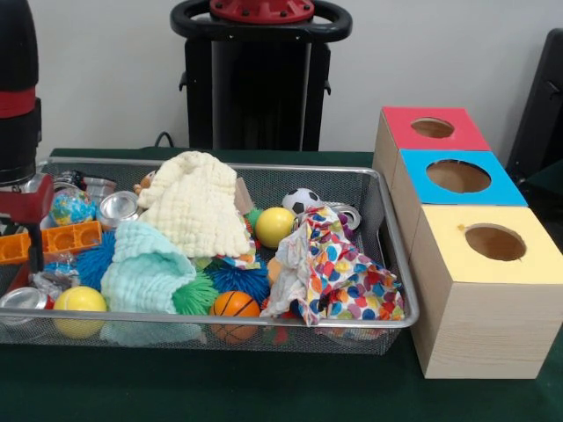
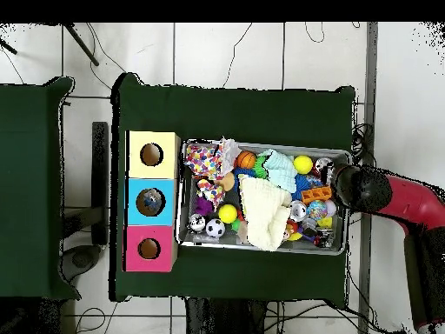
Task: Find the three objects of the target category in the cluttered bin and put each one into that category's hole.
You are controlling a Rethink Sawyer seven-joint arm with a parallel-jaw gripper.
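Note:
The silver wire-mesh bin (image 1: 398, 264) is full of toys and cloths; it also shows in the overhead view (image 2: 183, 237). My gripper (image 1: 33, 253) hangs low inside the bin's left end, over an orange brick (image 1: 62, 238). In the overhead view the gripper (image 2: 342, 188) is at the bin's right end. A crinkly clear-and-blue packet (image 1: 50, 276) lies just below it, partly hidden. No other packet shows; cloths cover much of the bin. Red (image 1: 433, 128), blue (image 1: 458, 176) and yellow (image 1: 495, 242) hole boxes stand to the right.
A cream cloth (image 1: 198, 207), mint cloth (image 1: 145, 268) and dotted cloth (image 1: 339, 272) lie over the clutter. Metal cans (image 1: 117, 208), a globe ball (image 1: 70, 208), yellow balls (image 1: 274, 226), a basketball (image 1: 235, 305) and blue spiky balls (image 1: 237, 280) lie around.

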